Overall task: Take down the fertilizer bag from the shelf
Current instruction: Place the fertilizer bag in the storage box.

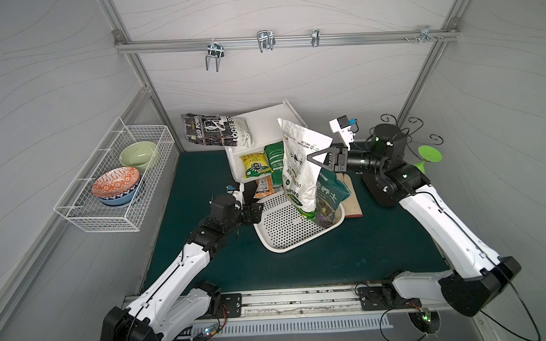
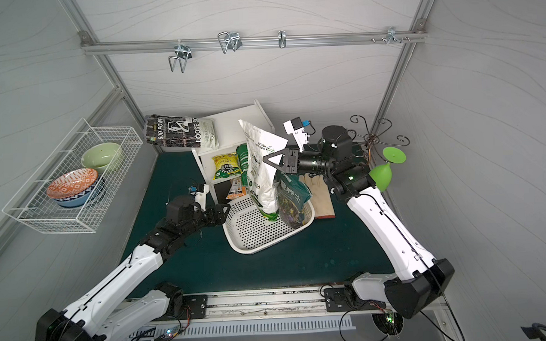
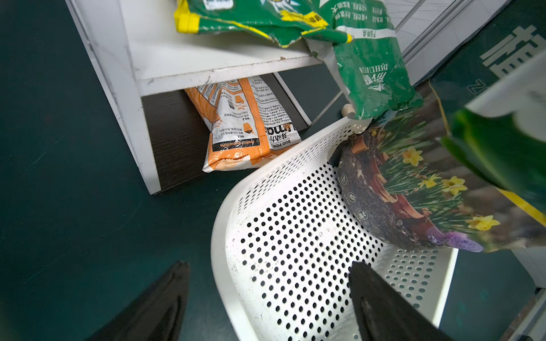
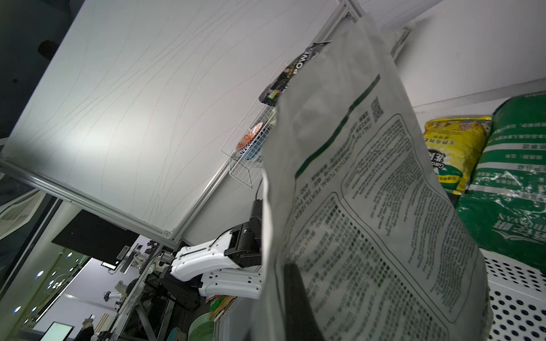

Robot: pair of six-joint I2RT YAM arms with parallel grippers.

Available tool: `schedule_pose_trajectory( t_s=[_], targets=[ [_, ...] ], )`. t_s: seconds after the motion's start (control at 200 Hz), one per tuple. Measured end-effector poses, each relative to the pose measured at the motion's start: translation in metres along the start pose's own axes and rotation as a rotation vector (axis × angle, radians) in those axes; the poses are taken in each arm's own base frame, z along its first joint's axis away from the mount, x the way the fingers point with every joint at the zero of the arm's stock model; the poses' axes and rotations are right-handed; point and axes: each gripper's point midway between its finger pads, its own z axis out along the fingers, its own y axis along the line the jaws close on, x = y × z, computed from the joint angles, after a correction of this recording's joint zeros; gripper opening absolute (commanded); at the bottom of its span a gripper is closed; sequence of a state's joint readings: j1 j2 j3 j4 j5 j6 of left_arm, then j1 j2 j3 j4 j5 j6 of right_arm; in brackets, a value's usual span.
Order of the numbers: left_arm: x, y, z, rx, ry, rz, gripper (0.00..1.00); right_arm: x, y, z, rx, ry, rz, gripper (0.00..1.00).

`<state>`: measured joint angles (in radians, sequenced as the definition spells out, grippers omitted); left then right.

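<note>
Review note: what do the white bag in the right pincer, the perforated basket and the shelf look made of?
The white fertilizer bag: probably plastic film, matte, creased, printed. The perforated basket: moulded white plastic, smooth, with rounded rim and even round holes. The shelf: boards look like white-laminated wood composite, an edge chipped in the left wrist view; bottom panel dark wood-grain.

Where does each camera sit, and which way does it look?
Top views: one head, high at the front, looking down at the shelf, the perforated basket and both arms.
Left wrist: on the left arm, looking past the open left claw into the basket.
Right wrist: on the right arm, looking along the white bag that the right claw grips; the left arm behind.
Shared: both wrist views show the basket.
</note>
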<state>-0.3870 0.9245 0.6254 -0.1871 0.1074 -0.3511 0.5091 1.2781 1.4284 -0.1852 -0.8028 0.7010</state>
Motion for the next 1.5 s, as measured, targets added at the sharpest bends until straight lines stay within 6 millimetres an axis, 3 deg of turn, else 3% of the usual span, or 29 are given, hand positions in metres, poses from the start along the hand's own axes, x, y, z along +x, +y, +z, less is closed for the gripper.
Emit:
schedule_pose_trajectory(
  t_s=[0.355, 0.66, 0.845, 1.061, 1.316, 1.376, 1.481, 1.496],
  targets=[
    [0.011, -0.02, -0.013, 0.109, 0.054, -0.102, 0.82, 0.03, -0.061, 0.011, 0.137, 0.034, 0.058, 0.0],
    [0.033, -0.038, -0.001, 0.177, 0.174, -0.142, 0.82, 0.083, -0.125, 0.011, 0.304, 0.08, 0.06, 0.0],
    [0.031, -0.041, 0.002, 0.186, 0.186, -0.147, 0.82, 0.101, -0.155, 0.004, 0.403, 0.083, 0.007, 0.0],
    [0.029, -0.043, 0.002, 0.188, 0.18, -0.145, 0.83, 0.102, -0.16, -0.005, 0.454, 0.071, -0.076, 0.0],
    [0.026, -0.043, 0.001, 0.185, 0.173, -0.141, 0.83, 0.105, -0.161, -0.032, 0.567, 0.041, -0.191, 0.0],
    [0.023, -0.044, 0.0, 0.187, 0.167, -0.137, 0.84, 0.107, -0.161, -0.036, 0.585, 0.047, -0.201, 0.08],
    [0.015, -0.047, -0.001, 0.191, 0.151, -0.128, 0.84, 0.107, -0.161, -0.037, 0.59, 0.05, -0.215, 0.32],
    [0.013, -0.048, -0.001, 0.192, 0.149, -0.127, 0.84, 0.105, -0.16, -0.038, 0.589, 0.044, -0.22, 0.39]
  ],
)
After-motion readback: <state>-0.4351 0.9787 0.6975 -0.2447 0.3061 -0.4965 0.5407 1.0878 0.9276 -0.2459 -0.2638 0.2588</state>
